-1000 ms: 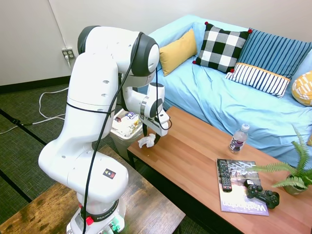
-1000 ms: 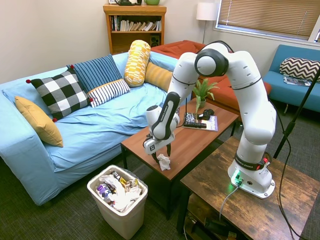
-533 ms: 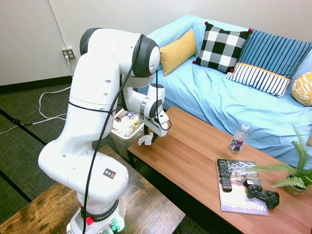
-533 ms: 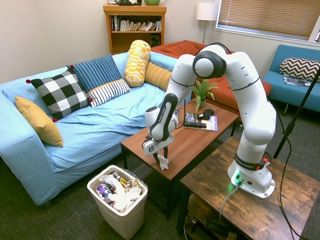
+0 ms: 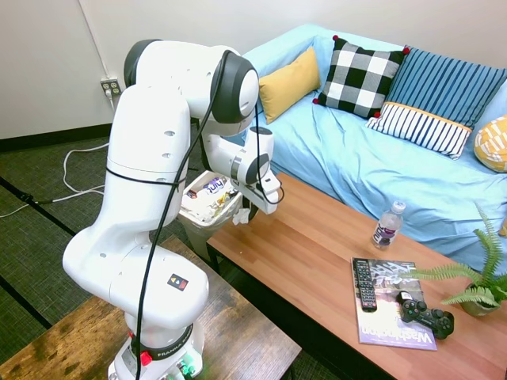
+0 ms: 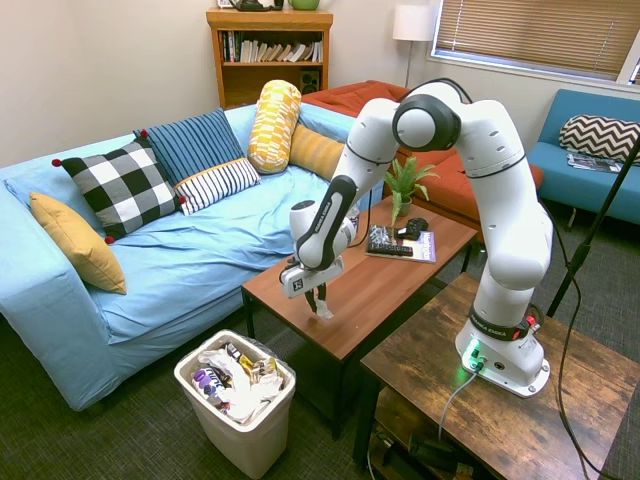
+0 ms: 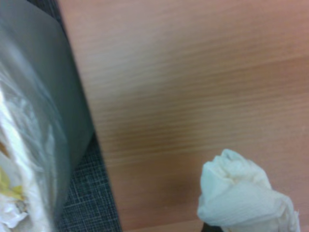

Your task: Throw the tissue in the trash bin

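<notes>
The tissue (image 5: 239, 216) is a small crumpled white wad, hanging just above the near end of the wooden coffee table (image 5: 317, 253). My gripper (image 5: 244, 210) is shut on the wad from above. The second exterior view shows the tissue (image 6: 323, 309) dangling below the gripper (image 6: 318, 297), clear of the tabletop. Up close in the wrist view, the tissue (image 7: 244, 195) shows over the tabletop. The white trash bin (image 6: 237, 425) stands on the floor beside that end of the table, lower than it and full of mixed scraps. Its liner (image 7: 29, 145) shows in the wrist view.
Further along the table are a water bottle (image 5: 386, 225), a magazine (image 5: 388, 317) with a remote (image 5: 363, 283) on it, a black game controller (image 5: 426, 313) and a potted fern (image 5: 475, 285). A blue sofa (image 5: 356, 150) with cushions runs behind the table.
The gripper has risen off the tabletop with the tissue held in it, and has shifted slightly along the table's end near the bin.
</notes>
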